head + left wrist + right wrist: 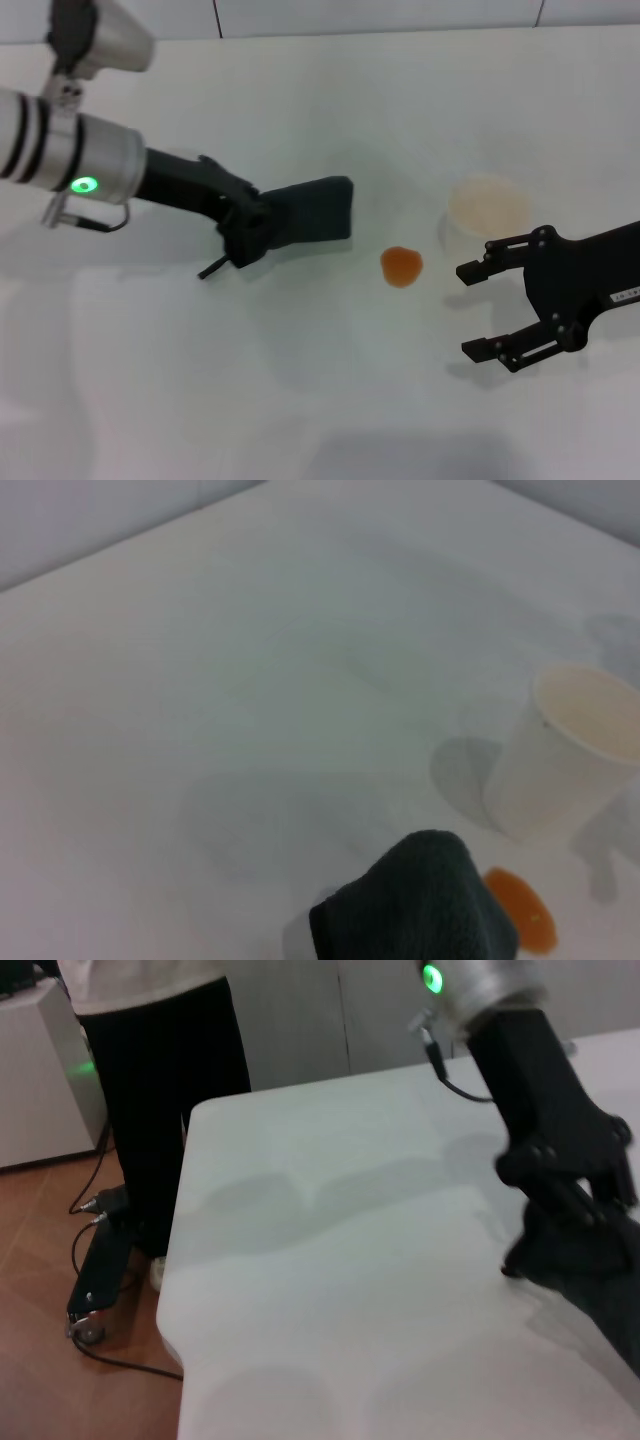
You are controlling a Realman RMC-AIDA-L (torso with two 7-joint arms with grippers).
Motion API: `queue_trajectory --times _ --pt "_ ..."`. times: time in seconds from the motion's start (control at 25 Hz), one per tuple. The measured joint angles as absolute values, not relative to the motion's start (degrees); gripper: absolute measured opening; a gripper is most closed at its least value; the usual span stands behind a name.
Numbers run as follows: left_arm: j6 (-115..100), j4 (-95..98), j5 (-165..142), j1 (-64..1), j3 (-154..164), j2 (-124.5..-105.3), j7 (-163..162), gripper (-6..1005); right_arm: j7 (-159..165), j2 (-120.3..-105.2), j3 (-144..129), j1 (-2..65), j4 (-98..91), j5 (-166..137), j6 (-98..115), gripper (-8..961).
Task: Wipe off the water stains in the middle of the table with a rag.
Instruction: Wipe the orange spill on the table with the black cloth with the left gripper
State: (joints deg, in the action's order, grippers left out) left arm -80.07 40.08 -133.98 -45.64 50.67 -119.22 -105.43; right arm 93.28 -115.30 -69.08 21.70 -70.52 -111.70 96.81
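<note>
Left gripper (245,228) is clamped on the dark green-black soft cloth rag (310,212), which sticks out above the plain white matte table (300,400) toward the small round orange-amber water stain (401,266), its free end close to the stain but not covering it. Stain sits mid-table, just beside the pale paper cup (487,212). Right gripper (482,310) hangs near the cup on the right, jaws spread wide, holding nothing.

Left arm (70,155): silver cylinder w/ black bands, lit green LED, thin cable loop, matte black wrist. Right gripper (478,310): black angular fingers, small screws, white label.
</note>
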Motion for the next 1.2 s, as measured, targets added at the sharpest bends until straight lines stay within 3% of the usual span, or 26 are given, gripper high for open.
queue_trajectory --times 0.48,1.2 --pt "-66.5 26.4 -133.5 -56.0 60.9 -119.73 -111.3 98 89.3 -115.30 -69.1 21.5 -67.2 -110.8 96.5 820" --pt "-72.7 27.2 -124.0 -55.3 75.5 -119.42 -111.5 98 88.7 -115.31 -69.2 23.3 -64.5 -111.1 94.8 819"
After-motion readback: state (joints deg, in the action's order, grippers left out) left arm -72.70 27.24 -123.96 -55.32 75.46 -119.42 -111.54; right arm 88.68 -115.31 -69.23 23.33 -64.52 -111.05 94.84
